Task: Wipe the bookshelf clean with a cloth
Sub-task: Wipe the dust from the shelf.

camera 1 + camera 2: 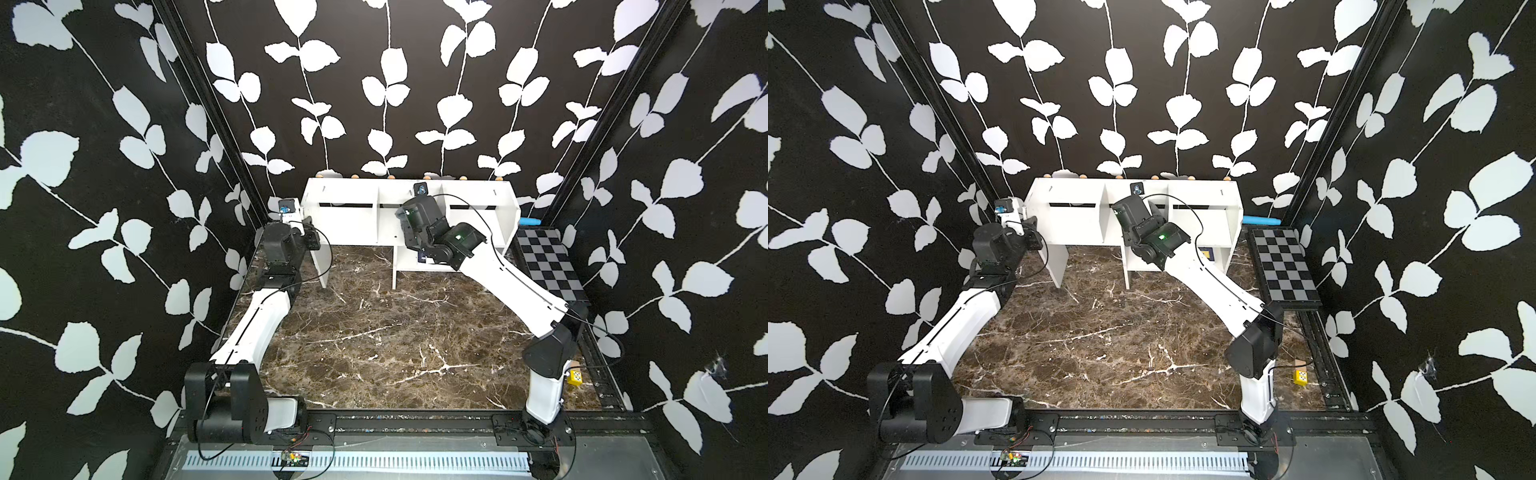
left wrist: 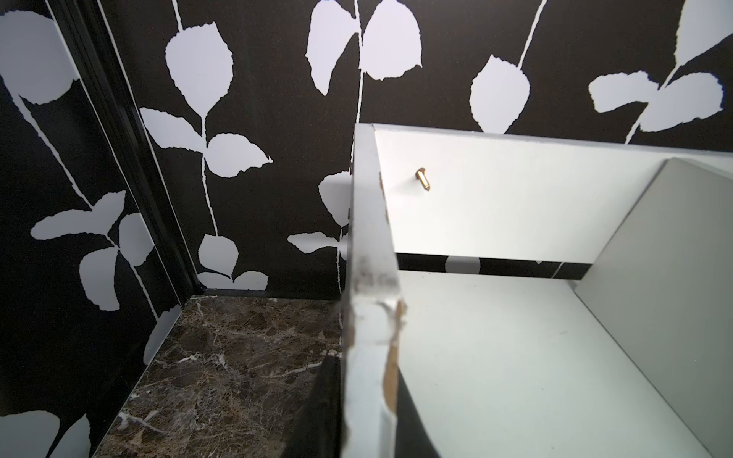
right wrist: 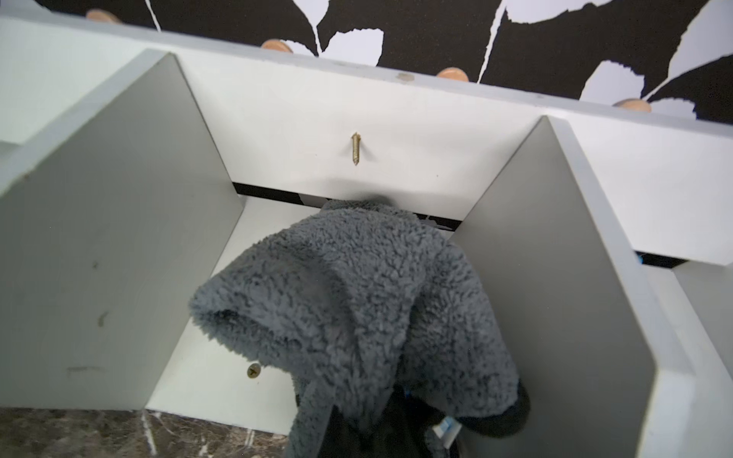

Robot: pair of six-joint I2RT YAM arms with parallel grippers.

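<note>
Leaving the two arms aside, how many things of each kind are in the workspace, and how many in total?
bookshelf: 1
cloth: 1
checkered board: 1
yellow block: 1
light blue object: 1
Total: 5

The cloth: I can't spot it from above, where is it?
Right wrist view: the cloth hangs from the right gripper inside the bookshelf's middle compartment, between two dividers.

Left arm (image 1: 253, 328) extended forward; left tool (image 2: 365, 372) clamps bookshelf (image 1: 345, 220) end panel. Right arm (image 1: 511, 278) angled inward, wrist pitched down; right tool (image 3: 369, 428) grips cloth (image 3: 357, 297).
</note>
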